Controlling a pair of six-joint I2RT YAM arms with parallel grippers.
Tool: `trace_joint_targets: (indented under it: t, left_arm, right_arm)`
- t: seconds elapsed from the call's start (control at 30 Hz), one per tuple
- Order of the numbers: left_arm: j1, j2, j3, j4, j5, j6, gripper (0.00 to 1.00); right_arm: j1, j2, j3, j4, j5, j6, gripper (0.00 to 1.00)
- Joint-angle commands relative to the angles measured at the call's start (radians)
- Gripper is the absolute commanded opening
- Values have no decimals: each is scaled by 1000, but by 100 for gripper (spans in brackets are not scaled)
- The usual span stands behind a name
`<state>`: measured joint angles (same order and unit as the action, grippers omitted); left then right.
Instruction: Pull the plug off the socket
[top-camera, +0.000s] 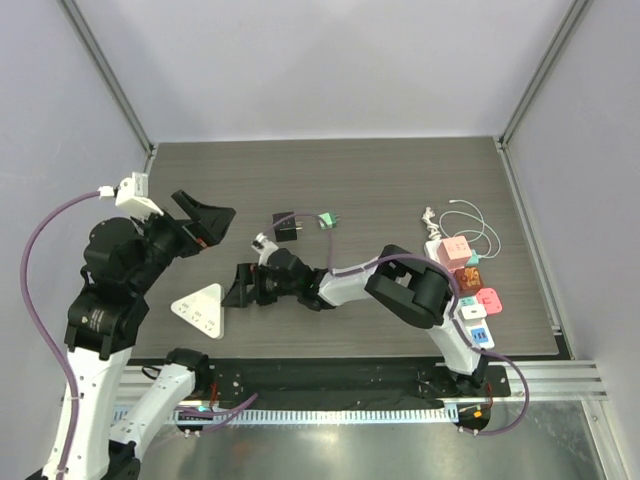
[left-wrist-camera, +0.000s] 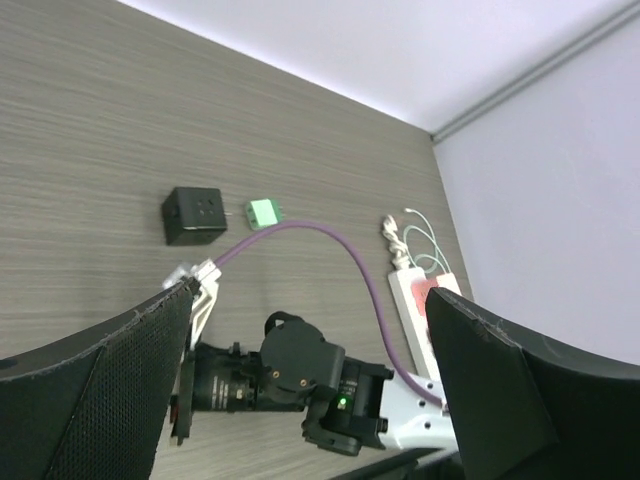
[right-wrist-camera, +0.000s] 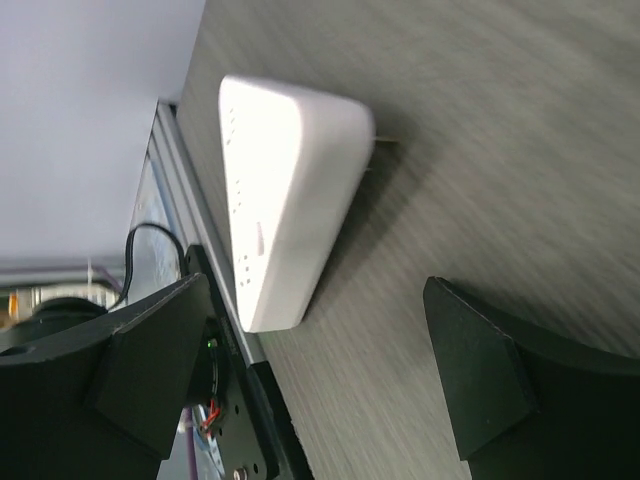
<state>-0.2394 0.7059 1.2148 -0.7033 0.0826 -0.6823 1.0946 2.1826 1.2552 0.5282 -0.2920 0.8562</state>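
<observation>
right gripper (right-wrist-camera: 316, 300): jaws spread wide with nothing between them, low over the table (top-camera: 380, 180)
right fingers (right-wrist-camera: 150, 370): dark pads at both sides of the wrist view; one pad sits just beside the near end of the white adapter, and i cannot tell if they touch
white adapter (right-wrist-camera: 285, 190): lies flat on the table, plugged into nothing; rounded triangular body with a thin pin showing at its far edge; in the top view it is near the front edge, left of centre, just ahead of the right gripper
right arm (top-camera: 350, 285): stretched low across the table from the right side toward the adapter
left gripper (top-camera: 205, 222): raised above the left part of the table, jaws fully apart, holding nothing
black cube (left-wrist-camera: 194, 215): stands mid-table beyond the right arm, with small holes in its upper face
green plug (left-wrist-camera: 263, 211): just beside the cube, a narrow gap between them, not inserted
power strip (left-wrist-camera: 408, 290): white, runs along the right edge of the table, well apart from the adapter
in the strip: a row of coloured plugs is seated in its sockets, among them pink (top-camera: 455, 250), orange (top-camera: 470, 277) and one with blue marks (top-camera: 478, 335)
white cable (top-camera: 470, 218): loosely coiled on the table at the strip's far end
</observation>
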Motion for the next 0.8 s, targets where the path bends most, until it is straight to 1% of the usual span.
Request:
trace_joint_targets:
  t: [0.0,0.07,0.1,0.13,0.17,0.2,0.23,0.27,0.3,0.33,0.37,0.4,0.43,0.47,0.5,0.53,0.57,0.6,0.63,0.67,0.7,0.73,0.77]
  left_arm:
    - [6,15,-21,70,115,-19,100]
    - [6,36,-32,87,161,-22,100]
    - [5,71,-34,100,239,-26,100]
    - [6,92,-37,105,279,-29,100]
    - [6,115,-37,111,328,-36,100]
    - [6,134,-40,140,366,-61,100]
    - [5,167,-52,165,434,-77,100]
    - [3,178,-58,191,456,-95,100]
    - [3,184,-66,253,470,-117,100]
    - [0,193,-83,284,479,-152,100]
    - [-6,196,-93,321,471,-170,100]
    - [-24,201,-115,391,462,-189,100]
    - [-40,207,-126,428,448,-219,100]
    - [-58,228,-135,467,407,-226,100]
    - [-113,248,-141,519,379,-226,100]
    - [-142,271,-133,530,349,-214,100]
    - [-171,337,-124,536,286,-189,100]
    - [-219,371,-103,557,272,-180,100]
    - [-238,413,-92,573,269,-180,100]
    - [-254,482,-84,594,264,-187,100]
    - [-291,519,-71,646,250,-191,100]
    - [-313,549,-60,677,235,-188,97]
    - [-354,575,-48,700,217,-157,96]
  right_arm:
    - [-19,-44,-100,-40,177,73,95]
    - [-21,-98,-164,-43,220,87,95]
    - [-21,-122,-187,-57,250,84,95]
    - [-21,-145,-207,-78,272,73,95]
    - [-21,-170,-242,-114,287,64,95]
    - [-21,-234,-263,-167,331,55,95]
    - [-21,-268,-314,-193,352,44,95]
    - [-21,-312,-339,-232,379,47,95]
    - [-18,-396,-365,-325,420,52,95]
    - [-16,-449,-417,-370,485,55,96]
    - [-16,-493,-440,-416,525,63,96]
    - [-18,-598,-462,-512,559,69,96]
    - [-18,-654,-506,-564,620,75,96]
    - [-18,-706,-529,-598,642,89,96]
    - [-18,-772,-554,-649,663,98,97]
    - [-21,-882,-607,-665,688,107,97]
    - [-22,-946,-635,-675,691,128,97]
    - [-39,-999,-661,-700,692,139,97]
    - [-50,-1106,-704,-717,697,155,97]
    - [-59,-1154,-720,-743,717,168,97]
    - [-77,-1200,-731,-811,737,188,96]
    - [-82,-1295,-732,-857,811,193,96]
    - [-82,-1332,-728,-911,859,204,96]
